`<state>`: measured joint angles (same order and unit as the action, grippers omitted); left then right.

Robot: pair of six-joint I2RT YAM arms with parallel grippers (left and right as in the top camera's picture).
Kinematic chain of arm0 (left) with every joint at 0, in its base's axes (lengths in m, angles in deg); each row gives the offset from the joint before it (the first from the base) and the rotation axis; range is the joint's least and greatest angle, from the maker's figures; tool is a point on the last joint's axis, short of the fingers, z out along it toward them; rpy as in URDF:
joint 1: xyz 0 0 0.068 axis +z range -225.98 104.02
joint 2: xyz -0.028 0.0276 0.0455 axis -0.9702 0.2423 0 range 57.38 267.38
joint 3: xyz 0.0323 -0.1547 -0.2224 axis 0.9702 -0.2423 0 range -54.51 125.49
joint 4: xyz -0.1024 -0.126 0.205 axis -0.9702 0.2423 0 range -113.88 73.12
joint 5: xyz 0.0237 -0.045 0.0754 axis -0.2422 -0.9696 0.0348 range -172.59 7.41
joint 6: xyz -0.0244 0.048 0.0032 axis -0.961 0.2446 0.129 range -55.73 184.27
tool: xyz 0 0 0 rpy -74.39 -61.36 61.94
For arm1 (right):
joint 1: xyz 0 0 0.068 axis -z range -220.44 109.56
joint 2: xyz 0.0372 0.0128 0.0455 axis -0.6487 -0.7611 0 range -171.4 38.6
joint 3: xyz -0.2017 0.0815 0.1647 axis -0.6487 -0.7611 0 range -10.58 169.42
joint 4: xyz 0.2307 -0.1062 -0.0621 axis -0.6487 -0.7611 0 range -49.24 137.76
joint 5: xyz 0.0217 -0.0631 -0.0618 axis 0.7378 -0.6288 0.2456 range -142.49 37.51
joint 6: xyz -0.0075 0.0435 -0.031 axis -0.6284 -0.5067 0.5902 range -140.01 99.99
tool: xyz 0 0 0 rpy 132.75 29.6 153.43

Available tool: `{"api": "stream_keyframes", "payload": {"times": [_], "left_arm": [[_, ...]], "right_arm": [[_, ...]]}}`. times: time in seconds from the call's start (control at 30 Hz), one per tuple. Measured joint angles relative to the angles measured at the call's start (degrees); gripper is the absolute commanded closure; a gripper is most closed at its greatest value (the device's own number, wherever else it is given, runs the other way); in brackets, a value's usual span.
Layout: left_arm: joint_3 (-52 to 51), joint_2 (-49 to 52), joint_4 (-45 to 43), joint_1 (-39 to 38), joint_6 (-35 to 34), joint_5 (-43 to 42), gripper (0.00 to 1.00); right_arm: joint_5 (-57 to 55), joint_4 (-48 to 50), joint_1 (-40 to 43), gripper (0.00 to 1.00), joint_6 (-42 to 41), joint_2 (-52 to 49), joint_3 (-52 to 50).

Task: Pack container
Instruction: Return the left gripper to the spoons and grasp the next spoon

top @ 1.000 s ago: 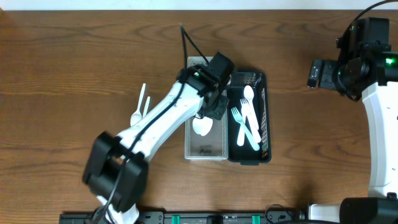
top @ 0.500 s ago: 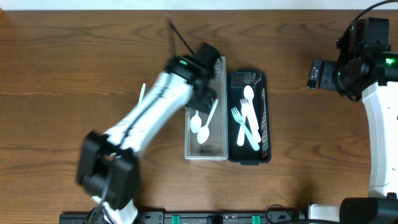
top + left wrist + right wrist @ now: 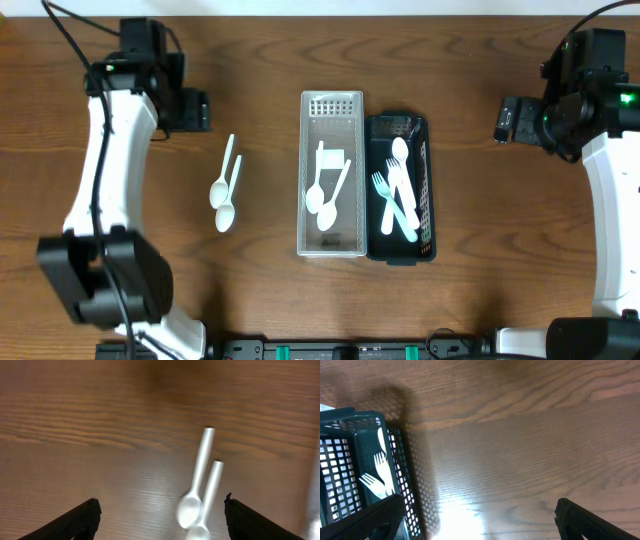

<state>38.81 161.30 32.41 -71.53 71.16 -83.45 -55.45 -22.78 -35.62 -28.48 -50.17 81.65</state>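
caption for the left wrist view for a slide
Open left tool facing two white spoons lying side by side on the wooden table

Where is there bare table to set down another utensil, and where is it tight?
Bare wood lies between the two white plastic spoons and the clear perforated tray, and between the black mesh basket and the right arm. Tight: tray and basket stand side by side with hardly a gap.

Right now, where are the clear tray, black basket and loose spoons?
clear tray (image 3: 331,104): overhead view, perforated top end.
black basket (image 3: 427,215): overhead view, right mesh wall.
loose spoons (image 3: 225,217): overhead view, bowl of the lower spoon.
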Motion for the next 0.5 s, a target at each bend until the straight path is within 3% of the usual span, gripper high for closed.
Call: {"api": "stream_keyframes", "payload": {"times": [0.5], "left_arm": [[-0.42,17.42,-1.01,-1.07,1.11,-0.22,0.18]], "right_arm": [[0.0,0.02,0.0,0.01,0.0,0.0,0.0]]}}
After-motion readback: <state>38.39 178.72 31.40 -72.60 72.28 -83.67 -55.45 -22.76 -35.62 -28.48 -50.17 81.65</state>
